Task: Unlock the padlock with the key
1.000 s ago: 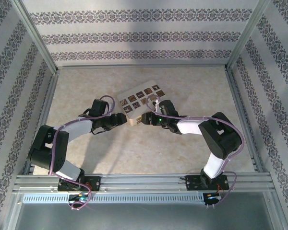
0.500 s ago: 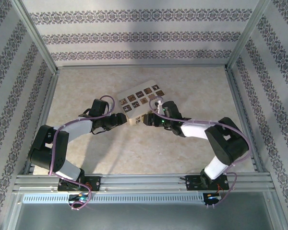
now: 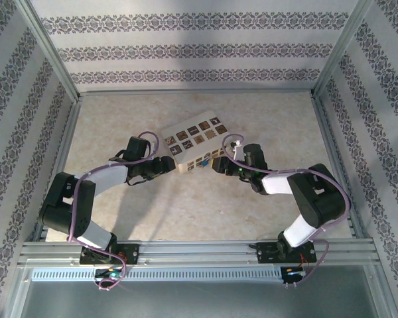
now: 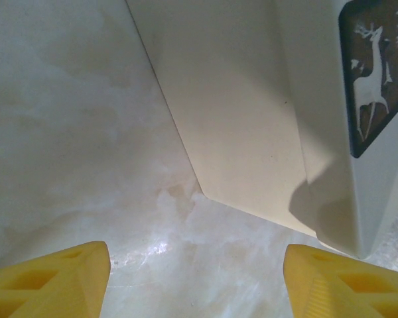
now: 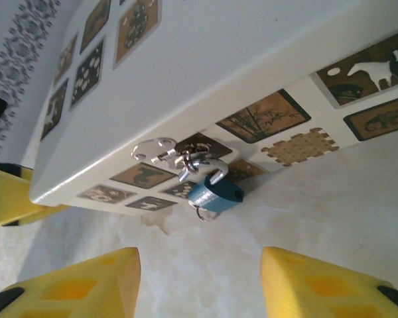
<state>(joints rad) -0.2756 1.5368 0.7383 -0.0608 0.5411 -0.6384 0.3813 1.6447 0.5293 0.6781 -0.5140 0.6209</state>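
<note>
A small blue padlock [image 5: 214,193] hangs from a metal hasp [image 5: 156,151] on the front face of a white box [image 3: 196,142] covered with picture tiles. One end of its silver shackle [image 5: 211,167] stands free of the body. A thin key ring [image 5: 202,213] shows under the body, and the key itself is hidden. My right gripper [image 5: 198,271] is open a short way in front of the padlock, with nothing between its yellow fingers. My left gripper [image 4: 196,265] is open at the box's near left corner [image 4: 252,119], over bare table.
The box [image 5: 219,59] sits mid-table between the two grippers [image 3: 172,163] [image 3: 219,164]. A yellow finger of the left gripper [image 5: 6,195] shows past the box's corner. Patterned walls and metal rails [image 3: 331,165] border the pale table.
My right gripper has drawn back to the right, away from the box's front, and its jaws have narrowed a little. The left arm and the box have stayed put.
</note>
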